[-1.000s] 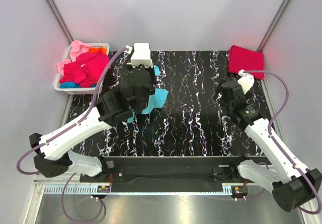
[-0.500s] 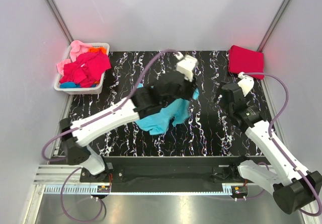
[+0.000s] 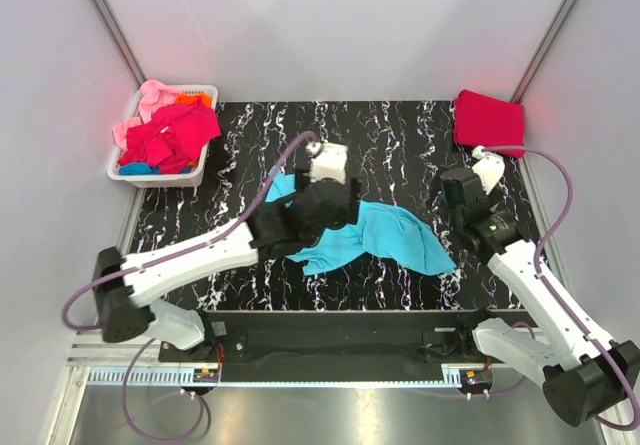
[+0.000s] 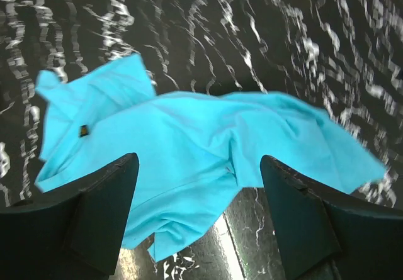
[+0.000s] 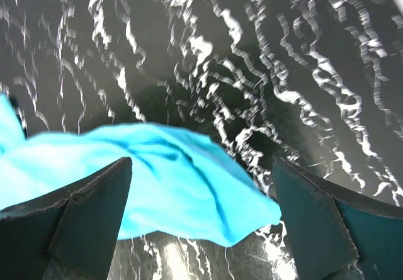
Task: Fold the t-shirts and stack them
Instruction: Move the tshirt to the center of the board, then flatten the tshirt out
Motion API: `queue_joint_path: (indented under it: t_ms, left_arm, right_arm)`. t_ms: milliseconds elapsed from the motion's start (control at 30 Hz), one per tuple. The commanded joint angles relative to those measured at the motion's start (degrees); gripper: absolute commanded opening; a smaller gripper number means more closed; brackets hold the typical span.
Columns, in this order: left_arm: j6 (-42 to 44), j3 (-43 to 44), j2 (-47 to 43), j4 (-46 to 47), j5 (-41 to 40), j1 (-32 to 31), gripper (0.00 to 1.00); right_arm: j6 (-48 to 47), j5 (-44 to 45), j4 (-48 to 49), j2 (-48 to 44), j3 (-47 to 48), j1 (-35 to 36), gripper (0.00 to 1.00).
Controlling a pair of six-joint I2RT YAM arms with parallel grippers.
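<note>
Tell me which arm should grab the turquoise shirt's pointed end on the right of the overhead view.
Right. The right gripper, open, sits just by that end of the turquoise shirt, whose edge lies below its open jaws in the wrist view. The left gripper, also open, hovers over the shirt's other half.

The left gripper (image 4: pixel 198 167) has swung toward the centre and opened, apparently releasing the turquoise t-shirt (image 3: pixel 385 237), which now lies spread out.

The turquoise t-shirt (image 3: pixel 390 237) is matt cloth, the table (image 3: pixel 400 145) glossy and smooth.
</note>
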Motion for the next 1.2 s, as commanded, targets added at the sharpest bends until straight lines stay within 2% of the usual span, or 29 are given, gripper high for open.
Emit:
queue_joint_path:
  t_ms: [0, 100, 200, 300, 333, 433, 600, 767, 833, 967, 1167]
  left_arm:
    - [-11.4, -2.4, -5.6, -6.3, -9.9, 0.0, 0.84]
    - [-20.6, -5.9, -6.7, -12.5, -10.6, 0.0, 0.84]
    - [-27.5, -10.5, -7.6, -14.4, -8.6, 0.6, 0.84]
    - [-33.0, -14.7, -9.5, -13.9, -2.9, 4.3, 0.84]
    - [-33.6, -15.8, -9.9, -13.4, 0.4, 7.5, 0.83]
    - [-33.6, -20.2, -12.3, -8.5, 8.9, 14.5, 0.83]
    - [-32.6, -24.9, -14.0, -0.9, 17.7, 21.7, 0.82]
    - [-33.4, -28.2, -8.8, 6.9, 26.9, 27.5, 0.79]
    - [-34.1, -29.3, -5.6, 11.4, 29.8, 30.2, 0.74]
    - [-33.8, -26.7, -0.2, 13.2, 30.1, 32.7, 0.68]
    - [-31.6, -20.8, 4.5, 12.3, 30.1, 34.0, 0.66]
  right_arm:
    - [-2.4, -8.0, 1.8, 1.5, -1.3, -0.1, 1.00]
    - [-2.9, -13.8, 3.1, 1.4, -4.3, -0.1, 1.00]
    - [-2.5, -17.2, 5.7, 0.4, -8.6, 0.0, 1.00]
    - [-2.1, -19.9, 7.3, 0.3, -11.7, -0.1, 1.00]
    - [-2.0, -20.8, 7.5, 0.5, -12.1, -0.1, 1.00]
    - [-0.4, -24.3, 8.1, 2.1, -11.6, 0.0, 1.00]
    - [1.8, -27.3, 10.5, 6.0, -12.5, -0.1, 1.00]
    - [5.5, -28.4, 12.8, 10.4, -13.8, -0.1, 0.97]
    - [6.0, -28.0, 14.1, 11.6, -13.2, -0.1, 0.96]
    - [4.9, -24.3, 14.2, 16.2, -9.7, -0.1, 0.95]
    - [4.0, -17.9, 12.8, 23.3, -4.3, -0.1, 0.92]
